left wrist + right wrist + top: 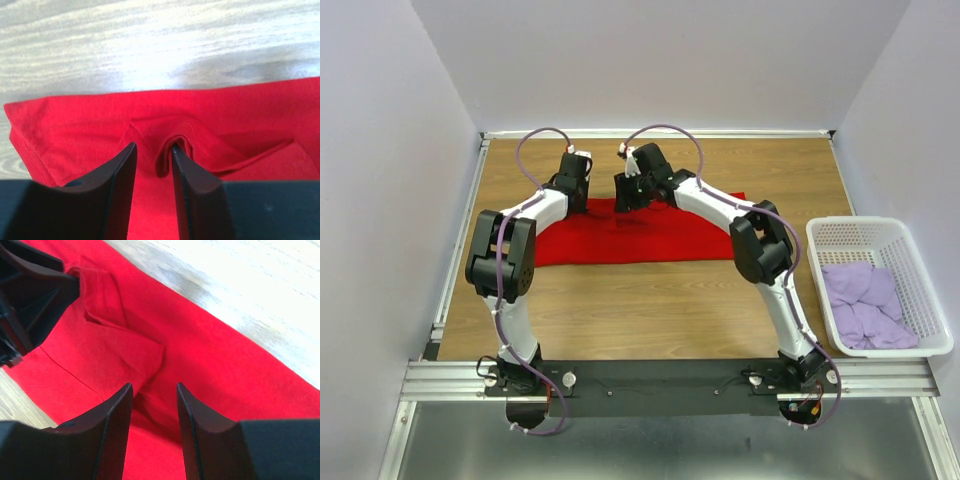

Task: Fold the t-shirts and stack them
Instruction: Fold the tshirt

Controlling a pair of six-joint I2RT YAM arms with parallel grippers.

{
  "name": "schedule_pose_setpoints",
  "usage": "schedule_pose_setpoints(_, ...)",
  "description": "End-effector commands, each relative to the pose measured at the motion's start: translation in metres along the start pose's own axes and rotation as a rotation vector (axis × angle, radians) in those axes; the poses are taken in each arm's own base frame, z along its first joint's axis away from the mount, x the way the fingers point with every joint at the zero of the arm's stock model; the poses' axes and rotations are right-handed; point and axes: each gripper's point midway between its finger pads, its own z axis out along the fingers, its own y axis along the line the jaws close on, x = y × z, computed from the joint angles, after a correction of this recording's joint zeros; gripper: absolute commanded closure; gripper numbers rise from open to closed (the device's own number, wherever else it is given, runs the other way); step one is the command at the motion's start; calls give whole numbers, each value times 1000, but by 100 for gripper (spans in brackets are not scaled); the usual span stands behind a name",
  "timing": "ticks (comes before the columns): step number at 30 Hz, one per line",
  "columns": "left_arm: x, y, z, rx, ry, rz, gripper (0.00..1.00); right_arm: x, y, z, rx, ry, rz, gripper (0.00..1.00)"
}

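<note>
A bright red t-shirt (640, 238) lies as a wide flat band across the middle of the table. Both grippers are down at its far edge. My left gripper (574, 196) is open on the cloth (235, 115); a small raised fold (167, 150) stands between its jaws, against the right finger (192, 190). My right gripper (628, 194) is open just above the red cloth (225, 355), beside a turned-over flap (125, 350). The left gripper (30, 295) shows at the top left of the right wrist view. Pale lilac t-shirts (865, 305) lie bunched in the basket.
A white lattice basket (910, 262) stands at the right edge of the wooden table (650, 310). White walls close in the back and sides. A metal rail (670, 375) with the arm bases runs along the near edge.
</note>
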Motion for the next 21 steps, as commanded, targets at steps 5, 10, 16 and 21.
schedule_pose_setpoints(5, -7, 5, 6, -35, -14, 31, 78, -3, 9, 17, -99, 4, 23, 52)
schedule_pose_setpoints(10, -3, 9, 2, -43, -17, 44, 90, -8, 9, 21, -125, -7, 48, 51)
schedule_pose_setpoints(16, -1, 13, -3, -60, -27, 52, 97, -9, 1, 27, -165, -7, 110, 45)
schedule_pose_setpoints(21, 0, 16, -4, -76, -29, 53, 98, -10, 5, 31, -236, 1, 119, 38)
